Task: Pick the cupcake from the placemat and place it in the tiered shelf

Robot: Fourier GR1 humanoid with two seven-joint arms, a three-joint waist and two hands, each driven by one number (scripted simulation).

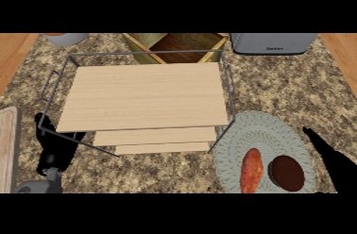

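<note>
Right hand (327,157) hovers open, fingers straight, at placemat's (279,129) 3 o'clock edge; left hand (52,143) open at shelf's (146,98) 8 o'clock. Cupcake (287,173) sits on placemat beside sausage (251,171). Risk: reach nudges sausage, or cupcake clips shelf's wire frame.

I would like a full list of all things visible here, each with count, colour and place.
tiered shelf: one, light wood boards in a grey wire frame, centre of counter
placemat: one, pale grey-green, right of shelf
cupcake: one, dark brown, on placemat
orange-red long item: one, on placemat, left of cupcake
wooden box: one, behind shelf
grey appliance: one, far right
grey pot: one, far left
wooden board: one, left edge
left hand: black, lower left
right hand: black, lower right
</note>
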